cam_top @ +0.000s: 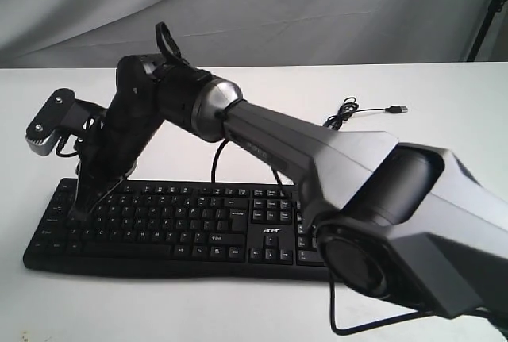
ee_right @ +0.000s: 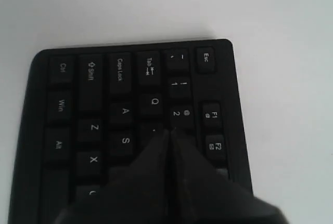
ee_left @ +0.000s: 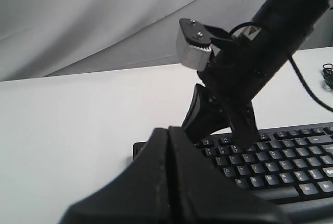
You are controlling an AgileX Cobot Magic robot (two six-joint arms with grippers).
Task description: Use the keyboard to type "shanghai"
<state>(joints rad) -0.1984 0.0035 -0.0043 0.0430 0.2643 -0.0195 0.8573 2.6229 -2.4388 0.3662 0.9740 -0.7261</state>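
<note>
White tabletop [cam_top: 159,310] filled my exterior feed. Nearest the lens, the bulky grey-and-black right arm [cam_top: 381,199] came in from the right and reached across the middle toward the left. Just behind its elbow lay the wide flat black full-size keyboard [cam_top: 198,223] with small white key legends and a white acer logo [cam_top: 271,231]. It sat lengthwise near the table's front edge, with its right end hidden by the arm. On the right wrist feed, the right gripper [ee_right: 170,133] had its black fingers pressed together into one point. That point was over the keyboard's left end, in the spot between the Q, 2 and S keys, and it covered the key beneath. I could not tell whether it was actually touching that key. The left wrist feed showed the left gripper [ee_left: 168,133] with its dark fingers likewise closed against each other. It was high above the table, well short of the keyboard, and aimed toward the right arm's wrist, where a silver camera housing [ee_left: 193,47] stuck out. Farther back on the table, a thin black USB cable [cam_top: 373,109] lay loosely coiled behind the keyboard, its plug resting on the bare surface. Behind the table's far edge hung a creased grey cloth backdrop [cam_top: 317,9].
</note>
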